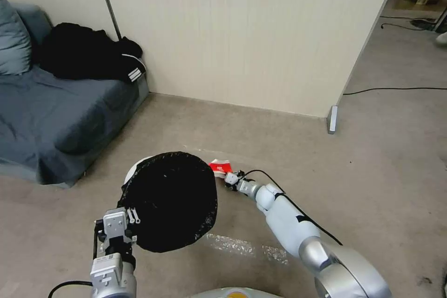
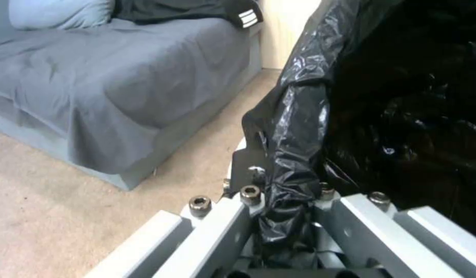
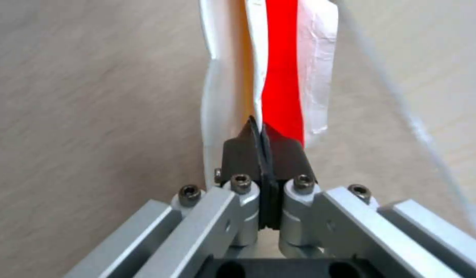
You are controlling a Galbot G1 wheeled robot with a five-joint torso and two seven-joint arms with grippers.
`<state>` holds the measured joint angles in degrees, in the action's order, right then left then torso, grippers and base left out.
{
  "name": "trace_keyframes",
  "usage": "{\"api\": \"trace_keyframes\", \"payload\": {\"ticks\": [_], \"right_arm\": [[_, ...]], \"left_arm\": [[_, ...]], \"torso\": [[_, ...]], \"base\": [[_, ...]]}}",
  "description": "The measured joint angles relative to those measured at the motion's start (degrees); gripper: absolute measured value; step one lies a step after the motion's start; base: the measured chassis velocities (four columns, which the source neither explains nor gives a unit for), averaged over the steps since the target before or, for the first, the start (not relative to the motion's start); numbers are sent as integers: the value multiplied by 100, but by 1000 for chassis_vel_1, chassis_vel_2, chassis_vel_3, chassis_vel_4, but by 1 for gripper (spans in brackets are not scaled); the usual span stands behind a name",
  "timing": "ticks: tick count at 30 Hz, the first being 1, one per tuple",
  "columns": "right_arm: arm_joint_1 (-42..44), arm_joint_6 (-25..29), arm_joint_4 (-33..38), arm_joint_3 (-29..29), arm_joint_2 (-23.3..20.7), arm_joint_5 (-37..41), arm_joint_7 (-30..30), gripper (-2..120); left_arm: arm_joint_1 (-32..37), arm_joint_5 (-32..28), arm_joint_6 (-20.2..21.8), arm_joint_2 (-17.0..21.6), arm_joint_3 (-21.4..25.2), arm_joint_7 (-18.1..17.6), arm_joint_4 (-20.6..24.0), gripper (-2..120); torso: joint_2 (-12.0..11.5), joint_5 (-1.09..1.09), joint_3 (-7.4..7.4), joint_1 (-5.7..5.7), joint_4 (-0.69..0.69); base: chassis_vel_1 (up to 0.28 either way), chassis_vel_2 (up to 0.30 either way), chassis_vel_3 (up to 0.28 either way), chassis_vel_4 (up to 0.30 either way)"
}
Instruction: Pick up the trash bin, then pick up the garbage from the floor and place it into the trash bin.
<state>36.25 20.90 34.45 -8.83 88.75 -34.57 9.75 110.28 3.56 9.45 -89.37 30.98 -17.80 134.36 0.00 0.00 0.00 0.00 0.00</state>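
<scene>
My left gripper (image 1: 131,217) is shut on the near rim of the trash bin (image 1: 136,167), a white bin held tilted with its mouth toward me. Its black bag liner (image 1: 172,200) is folded over the rim. In the left wrist view the liner (image 2: 392,96) is pinched in my left gripper (image 2: 287,181). Just right of the bin's rim, my right gripper (image 1: 230,178) is shut on the garbage, a crumpled red-and-white carton (image 1: 220,166). The right wrist view has the carton (image 3: 282,77) clamped by its edge in the right gripper (image 3: 261,135). Whether it touches the floor I cannot tell.
A grey-blue sofa (image 1: 56,111) with a black jacket (image 1: 88,56) stands at the left. A beige partition wall (image 1: 242,32) runs behind, ending at a metal foot (image 1: 332,120). A black cable (image 1: 396,89) crosses the floor at the right. Open floor lies right of my right arm.
</scene>
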Motion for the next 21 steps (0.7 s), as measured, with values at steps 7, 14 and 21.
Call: {"api": "trace_keyframes", "payload": {"ticks": [7,14,21], "right_arm": [[682,86,1660,-150,-437,941,-56,0],[1430,-140,3755,-236,-886,1768,-6,0],[2142,-165,5922,-226,-1427,3480,487,0]], "left_arm": [[-185,-125,116,97,66,13,-105,1],[-338,-155,195,150,45,25,-195,1],[-472,-229,232,196,10,31,-343,1]], "torso": [[0,0,0,0,-1],[0,1,0,0,0],[0,1,0,0,0]], "base": [[0,0,0,0],[0,0,0,0],[0,0,0,0]]}}
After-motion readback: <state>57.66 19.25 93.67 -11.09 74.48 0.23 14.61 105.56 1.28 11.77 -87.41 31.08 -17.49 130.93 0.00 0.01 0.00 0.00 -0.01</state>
